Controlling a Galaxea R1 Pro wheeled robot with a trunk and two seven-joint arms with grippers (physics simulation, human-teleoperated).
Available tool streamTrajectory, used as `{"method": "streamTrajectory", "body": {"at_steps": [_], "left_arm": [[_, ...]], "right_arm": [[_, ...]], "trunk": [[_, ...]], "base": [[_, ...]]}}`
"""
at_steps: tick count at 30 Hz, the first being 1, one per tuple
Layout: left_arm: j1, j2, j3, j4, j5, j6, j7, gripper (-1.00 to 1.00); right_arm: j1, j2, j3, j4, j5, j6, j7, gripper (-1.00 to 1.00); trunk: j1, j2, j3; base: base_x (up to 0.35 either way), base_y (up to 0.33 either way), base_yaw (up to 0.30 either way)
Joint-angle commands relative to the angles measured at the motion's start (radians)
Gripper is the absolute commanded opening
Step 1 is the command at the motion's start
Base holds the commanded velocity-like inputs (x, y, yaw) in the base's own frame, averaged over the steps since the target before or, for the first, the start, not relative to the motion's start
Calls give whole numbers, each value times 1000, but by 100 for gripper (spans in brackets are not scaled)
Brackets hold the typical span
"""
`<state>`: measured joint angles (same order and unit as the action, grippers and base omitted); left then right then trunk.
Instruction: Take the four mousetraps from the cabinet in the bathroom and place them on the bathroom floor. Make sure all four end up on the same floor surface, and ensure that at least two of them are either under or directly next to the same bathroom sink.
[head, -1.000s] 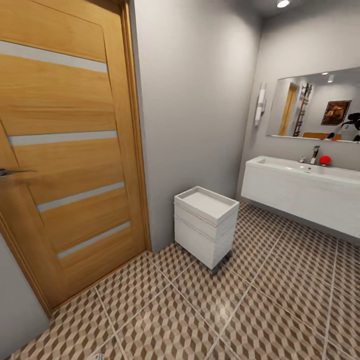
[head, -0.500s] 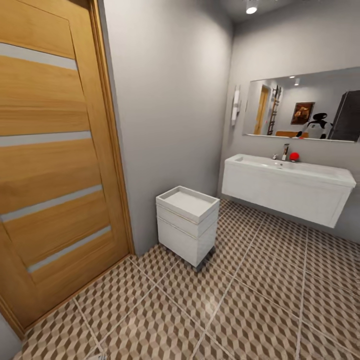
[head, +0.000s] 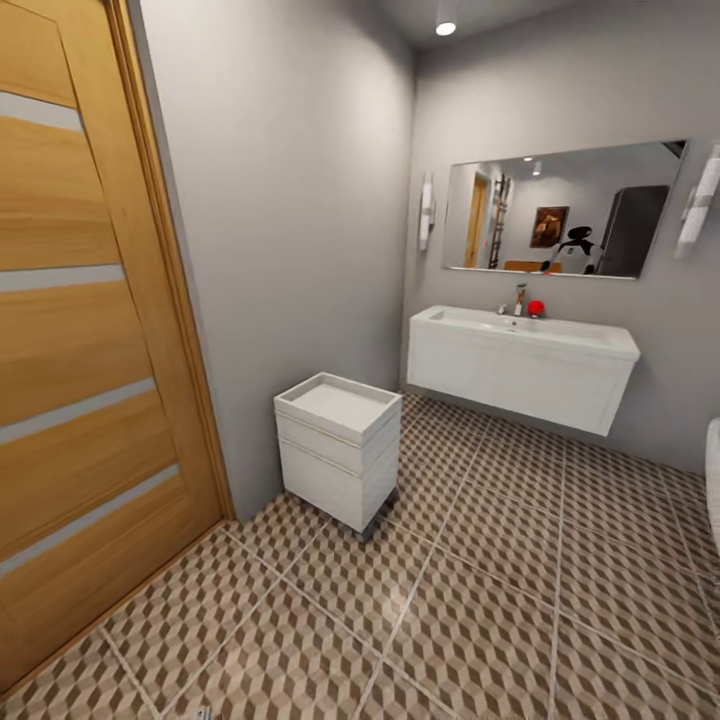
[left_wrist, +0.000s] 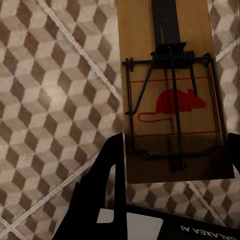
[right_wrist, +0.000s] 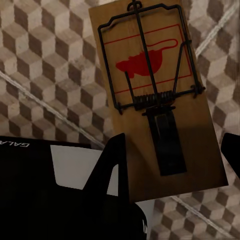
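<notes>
Covering the whole room, the bathroom floor is laid in large square tiles patterned with brown, beige and grey cubes, divided by pale grout lines. A wooden door with pale stripes is seen along the left edge of the floor, next to a grey wall. A small white drawer unit is stood on the tiles against that wall. At the far edge of the floor the sink is mounted on the back wall, with a chrome tap and a small red object on its rim, and a wide mirror is hung above it.

In the left wrist view a mousetrap is held between the fingers of the left gripper, above the tiles. In the right wrist view a second mousetrap is clamped likewise by the right gripper, its wire bar and red mouse print turned to the camera.
</notes>
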<state>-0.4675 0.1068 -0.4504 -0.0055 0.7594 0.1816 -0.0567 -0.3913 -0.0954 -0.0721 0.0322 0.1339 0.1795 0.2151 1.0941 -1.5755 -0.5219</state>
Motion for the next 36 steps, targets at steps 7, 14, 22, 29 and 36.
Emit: {"method": "streamTrajectory", "body": {"at_steps": [7,14,22,29,36], "left_arm": [[0,2,-8,-1,9,4,-3,-100],[0,4,-7,-1,9,4,-3,-100],[0,5,-7,0,9,4,-3,-100],[0,5,-7,0,9,4,-3,-100],[0,5,-7,-1,10,6,-3,-100]], "right_arm": [[-1,-1,-8,1,10,1,3,-100],[-1,-1,-8,1,10,1,2,-100],[-1,-1,-8,1,10,1,1,-100],[-1,-1,-8,1,10,1,1,-100],[-2,-1,-8,1,10,1,1,-100]], "trunk": [[0,-1,-1],[0,-1,-1],[0,-1,-1],[0,-1,-1],[0,-1,-1]], "base": [[0,0,-255],[0,0,-255],[0,0,-255],[0,0,-255],[0,0,-255]]}}
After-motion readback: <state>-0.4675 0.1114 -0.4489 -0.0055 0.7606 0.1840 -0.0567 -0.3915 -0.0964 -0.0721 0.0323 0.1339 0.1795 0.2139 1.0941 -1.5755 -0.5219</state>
